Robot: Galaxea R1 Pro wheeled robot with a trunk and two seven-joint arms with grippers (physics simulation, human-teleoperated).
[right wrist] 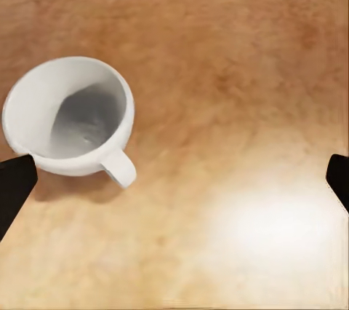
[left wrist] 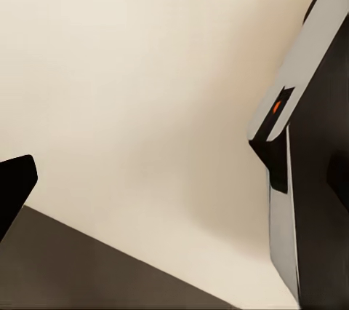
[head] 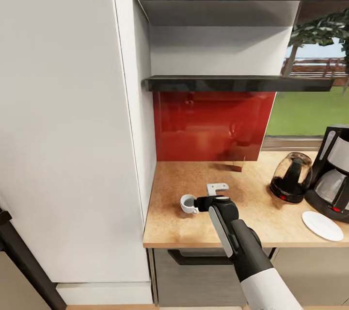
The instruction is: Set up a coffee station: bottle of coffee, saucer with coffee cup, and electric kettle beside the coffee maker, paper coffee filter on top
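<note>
Kitchen corner: wood-grain countertop (head: 271, 222) under a red backsplash (head: 208, 125).
Black drip coffee maker (head: 334, 174) stands at the counter's right end, the dark glass electric kettle (head: 291, 177) just beside it, the flat white saucer (head: 322, 225) in front. Right gripper (right wrist: 174, 179), fingers spread apart, hovers by the small white coffee cup (right wrist: 69, 117). Left gripper's state cannot be told.

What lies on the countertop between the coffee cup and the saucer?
In the head view, the right pincer and its arm lie between the coffee cup and the saucer; otherwise the countertop there is bare.
</note>
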